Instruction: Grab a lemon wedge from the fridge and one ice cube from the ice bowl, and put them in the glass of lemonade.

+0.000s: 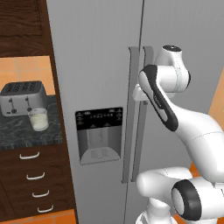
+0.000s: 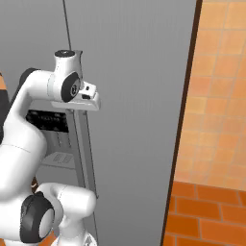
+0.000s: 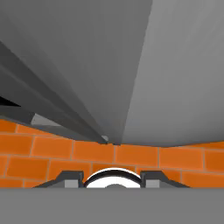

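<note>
A: Where is the tool [image 1: 139, 92] seen?
B: At the fridge [image 1: 100, 52] handles [image 1: 133, 109], doors shut. Whether it grips cannot be told.
A: And the glass [image 1: 38, 119]?
B: Stood on the worktop [image 1: 22, 135], before the toaster [image 1: 22, 97].

The fridge [image 1: 100, 65] stands shut, both doors flush, and its grey front blocks any way to the inside. The two long vertical handles [image 1: 131, 131] run side by side down the middle seam with only a narrow slot between them. The end effector [image 1: 139, 93] sits right at the upper part of these handles, with the white arm [image 1: 183, 127] crowding the space in front of the right door. To the left, a dark cabinet side [image 1: 59, 131] walls off the worktop [image 1: 17, 135], where the toaster [image 1: 22, 97] and the glass of lemonade [image 1: 38, 119] stand close together, with bare surface in front of them. To the right of the fridge, a dark post [image 2: 185, 120] edges a bare brick wall [image 2: 216, 96].
</note>
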